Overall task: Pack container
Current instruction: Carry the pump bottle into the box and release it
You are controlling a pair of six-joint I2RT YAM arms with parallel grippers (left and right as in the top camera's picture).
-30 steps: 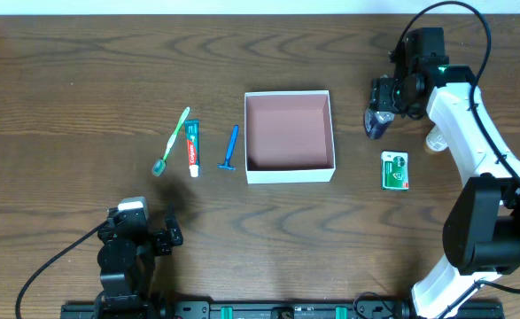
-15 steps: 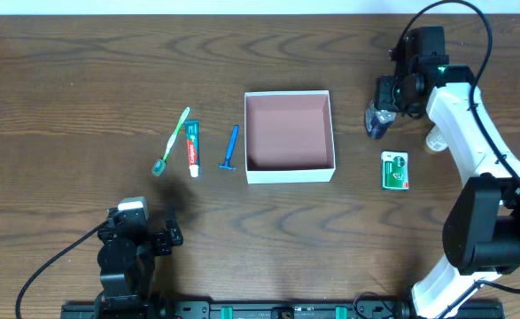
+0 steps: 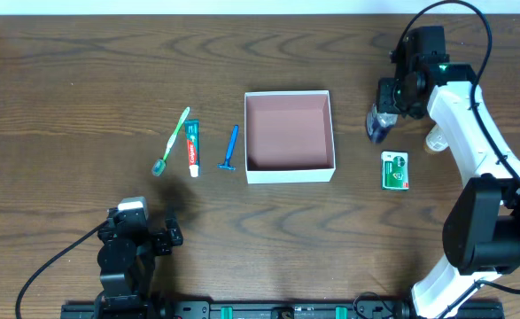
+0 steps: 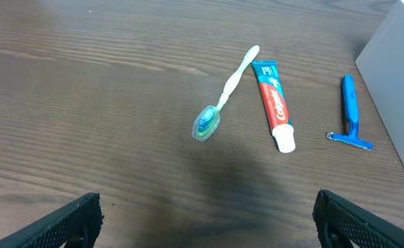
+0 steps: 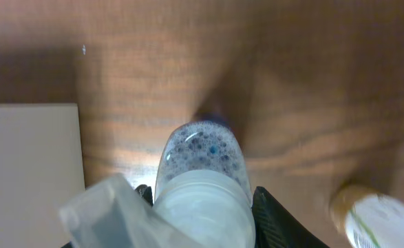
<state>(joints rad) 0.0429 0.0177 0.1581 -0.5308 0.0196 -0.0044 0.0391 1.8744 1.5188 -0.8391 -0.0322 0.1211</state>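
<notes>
The container (image 3: 291, 173), a square shallow white box with a pinkish-brown inside, sits mid-table and holds nothing; its wall shows in the right wrist view (image 5: 29, 165) and the left wrist view (image 4: 394, 83). My right gripper (image 3: 385, 105) is shut on a small clear bottle of blue foamy liquid (image 3: 376, 124), just right of the container; the bottle (image 5: 202, 165) fills the space between the jaws (image 5: 205, 210). My left gripper (image 3: 140, 237) is open and empty near the front left (image 4: 208, 227).
A green toothbrush (image 3: 171, 140), a toothpaste tube (image 3: 191, 146) and a blue razor (image 3: 230, 148) lie left of the container. A green-and-white packet (image 3: 394, 170) lies to its right. A small white bottle (image 3: 434, 139) lies by the right arm.
The right gripper with the bottle has shifted very slightly; nothing else has moved.
</notes>
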